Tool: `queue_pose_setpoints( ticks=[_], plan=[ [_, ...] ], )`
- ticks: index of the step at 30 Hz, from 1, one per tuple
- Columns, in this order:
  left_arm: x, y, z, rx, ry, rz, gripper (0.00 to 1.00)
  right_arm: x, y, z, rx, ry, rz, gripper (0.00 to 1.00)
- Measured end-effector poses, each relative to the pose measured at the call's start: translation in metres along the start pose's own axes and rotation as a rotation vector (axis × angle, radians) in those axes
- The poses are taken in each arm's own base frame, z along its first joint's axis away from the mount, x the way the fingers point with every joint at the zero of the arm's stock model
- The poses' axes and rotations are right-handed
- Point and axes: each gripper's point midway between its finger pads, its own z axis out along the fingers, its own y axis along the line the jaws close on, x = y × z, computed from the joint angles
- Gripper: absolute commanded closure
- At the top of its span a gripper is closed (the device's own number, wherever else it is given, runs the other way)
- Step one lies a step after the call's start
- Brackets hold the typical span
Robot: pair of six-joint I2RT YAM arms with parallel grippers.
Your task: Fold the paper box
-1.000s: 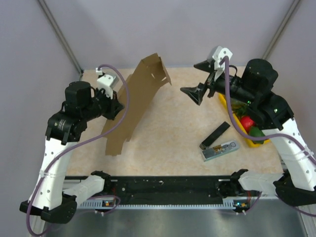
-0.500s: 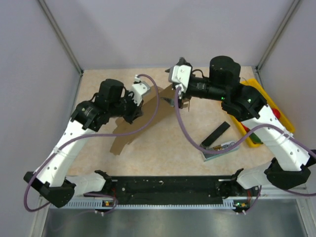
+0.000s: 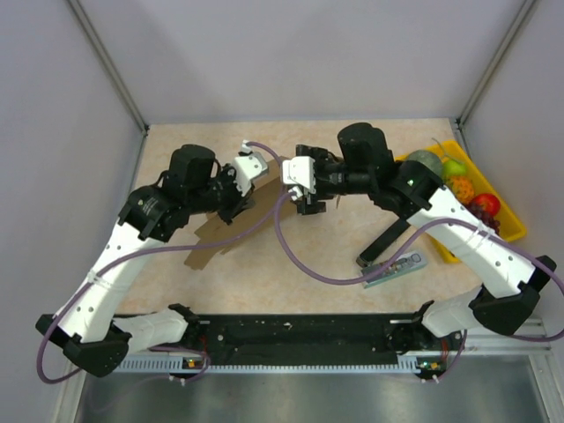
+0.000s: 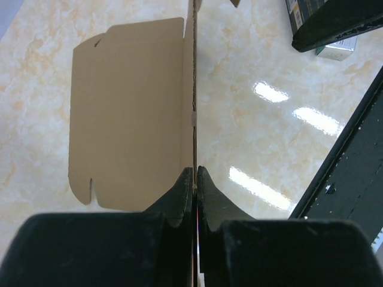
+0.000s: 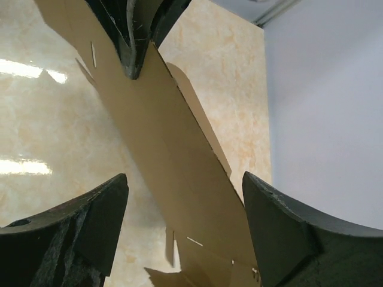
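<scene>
The paper box [image 3: 216, 242] is a flat brown cardboard sheet with flaps and slits, held tilted on edge over the marble tabletop. My left gripper [image 3: 249, 181] is shut on its upper edge. In the left wrist view the black jaws [image 4: 195, 174] pinch the sheet edge-on, with one panel [image 4: 128, 107] spread out to the left. My right gripper [image 3: 304, 201] is at the sheet's far end. In the right wrist view it [image 5: 185, 203] stands open, one finger [image 5: 102, 221] on each side of a long panel [image 5: 161, 137], with a gap on the left side only.
A yellow tray [image 3: 514, 231] of plastic fruit stands at the right edge. A black bar [image 3: 388, 240] and a small printed box [image 3: 395, 269] lie on the table in front of the right arm. A black rail [image 3: 300, 330] runs along the near edge.
The right arm has swung left from near the tray to the sheet, its jaws narrowing. The left arm has moved right and lowered the sheet from nearly upright to a low tilt.
</scene>
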Motion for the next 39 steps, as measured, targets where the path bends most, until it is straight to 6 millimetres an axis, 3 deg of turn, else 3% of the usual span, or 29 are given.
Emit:
queue_pose_setpoints(
  ticks=[6,14,21,25,30,33,34,37,39],
  plan=[
    [-0.001,-0.004,-0.005,0.008,-0.008,0.019,1.00,-0.007,0.002,0.001,-0.015,-0.029,-0.009,0.24],
    [-0.001,-0.008,-0.005,0.020,-0.005,0.061,1.00,-0.013,0.004,0.005,-0.029,-0.052,-0.043,0.46],
    [0.003,-0.011,-0.019,0.005,-0.030,0.142,1.00,-0.026,0.002,0.014,-0.038,-0.098,-0.068,0.53],
    [0.007,-0.015,-0.030,-0.008,-0.064,0.185,1.00,-0.030,0.004,0.016,-0.046,-0.109,-0.074,0.61],
    [0.001,-0.017,-0.041,-0.032,-0.134,0.270,1.00,-0.021,0.006,0.020,-0.047,-0.085,-0.058,0.60],
    [0.005,-0.017,-0.040,-0.035,-0.135,0.294,1.00,-0.019,0.009,0.022,-0.054,-0.082,-0.049,0.68],
    [0.005,-0.016,-0.040,-0.040,-0.134,0.300,1.00,-0.019,0.009,0.022,-0.052,-0.080,-0.049,0.76],
    [0.005,-0.011,-0.041,-0.065,-0.128,0.314,0.88,-0.018,0.010,0.023,-0.055,-0.079,-0.036,1.00],
    [0.003,-0.006,-0.043,-0.094,-0.135,0.315,0.67,-0.017,0.013,0.023,-0.066,-0.078,-0.017,1.00]
  ],
)
